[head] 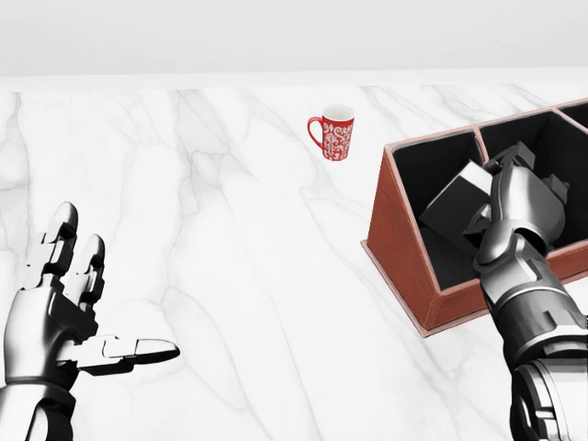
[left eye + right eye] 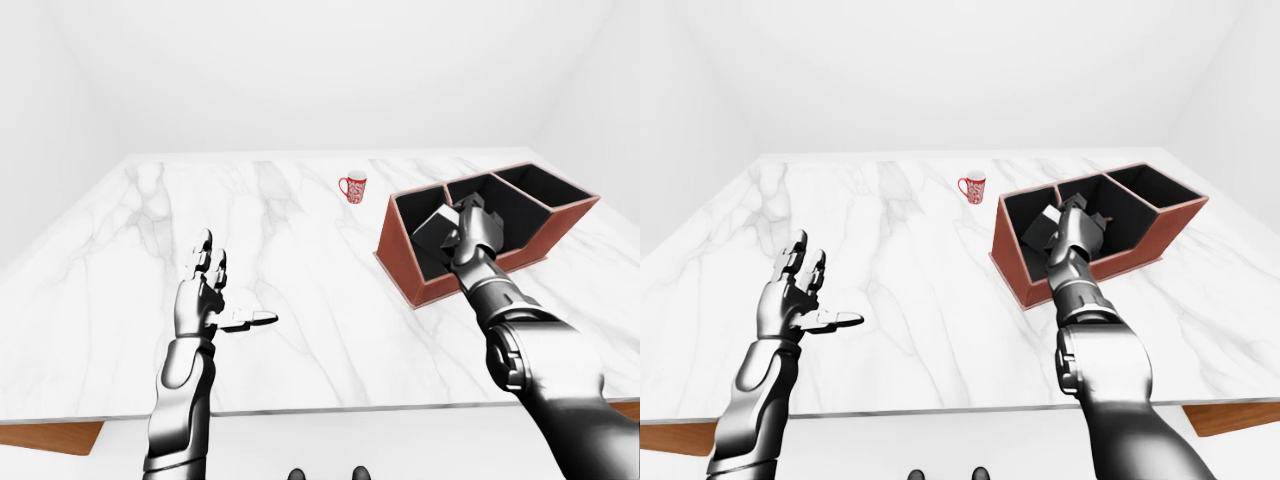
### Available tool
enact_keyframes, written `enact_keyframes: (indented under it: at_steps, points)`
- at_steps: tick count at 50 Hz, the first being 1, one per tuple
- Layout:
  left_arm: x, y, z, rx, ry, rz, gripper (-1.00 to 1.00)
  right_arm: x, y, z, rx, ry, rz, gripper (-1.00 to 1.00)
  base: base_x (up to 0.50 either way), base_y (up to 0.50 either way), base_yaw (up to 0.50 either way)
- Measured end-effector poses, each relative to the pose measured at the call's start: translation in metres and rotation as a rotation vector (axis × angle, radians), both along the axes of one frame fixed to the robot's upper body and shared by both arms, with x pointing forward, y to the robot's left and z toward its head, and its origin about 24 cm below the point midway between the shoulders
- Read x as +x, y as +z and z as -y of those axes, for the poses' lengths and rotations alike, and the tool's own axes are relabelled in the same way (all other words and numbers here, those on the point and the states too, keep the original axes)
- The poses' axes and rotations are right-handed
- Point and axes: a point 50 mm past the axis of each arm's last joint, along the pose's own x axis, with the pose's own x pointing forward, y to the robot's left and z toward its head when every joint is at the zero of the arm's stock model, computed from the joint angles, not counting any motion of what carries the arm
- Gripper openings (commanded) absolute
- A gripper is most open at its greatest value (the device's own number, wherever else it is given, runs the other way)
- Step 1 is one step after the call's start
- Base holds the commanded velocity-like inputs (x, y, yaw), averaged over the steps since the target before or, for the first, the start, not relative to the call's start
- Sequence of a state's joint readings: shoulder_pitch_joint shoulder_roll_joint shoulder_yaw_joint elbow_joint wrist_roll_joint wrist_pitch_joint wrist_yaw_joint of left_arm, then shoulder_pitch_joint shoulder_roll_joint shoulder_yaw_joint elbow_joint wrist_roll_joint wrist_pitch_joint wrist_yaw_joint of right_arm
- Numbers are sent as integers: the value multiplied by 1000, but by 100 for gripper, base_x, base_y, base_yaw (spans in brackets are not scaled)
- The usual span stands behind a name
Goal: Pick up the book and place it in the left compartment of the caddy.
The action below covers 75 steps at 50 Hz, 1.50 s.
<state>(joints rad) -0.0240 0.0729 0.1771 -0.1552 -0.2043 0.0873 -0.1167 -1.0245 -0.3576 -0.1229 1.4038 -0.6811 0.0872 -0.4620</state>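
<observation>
Over the caddy's (image 1: 404, 248) left compartment, our right hand (image 1: 516, 197) grips the tilted book (image 1: 457, 199), lowering it inside; our left hand (image 1: 57, 317) rests splayed, idle, above the table (image 1: 230, 276).

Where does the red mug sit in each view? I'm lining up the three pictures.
Left-eye view: red mug just right of centre, upper third, up-left of the caddy.
Head view: mug near top, right of centre, up-left of the caddy.
Right-eye view: mug at centre, upper third, left of the caddy.
Shared landmark: the caddy's left compartment.
</observation>
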Motion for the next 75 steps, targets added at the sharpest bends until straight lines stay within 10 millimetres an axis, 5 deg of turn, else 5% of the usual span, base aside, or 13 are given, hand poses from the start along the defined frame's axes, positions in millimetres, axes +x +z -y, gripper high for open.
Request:
enact_keyframes:
  at_steps: [65, 66, 71, 75]
  points:
    - [18, -13, -5, -11, 19, -69, 100, -5, -20, -10, -141, 94, -116, -100, 0, 0, 0]
    - [18, -13, -5, -11, 19, -69, 100, -5, -20, -10, -141, 95, -117, -89, 0, 0, 0]
    - [18, -12, -6, -12, 20, -67, 100, -4, -18, -11, -155, 99, -110, 100, 0, 0, 0]
    - [18, -11, -6, -13, 20, -64, 100, -3, -16, -11, -165, 103, -106, 100, 0, 0, 0]
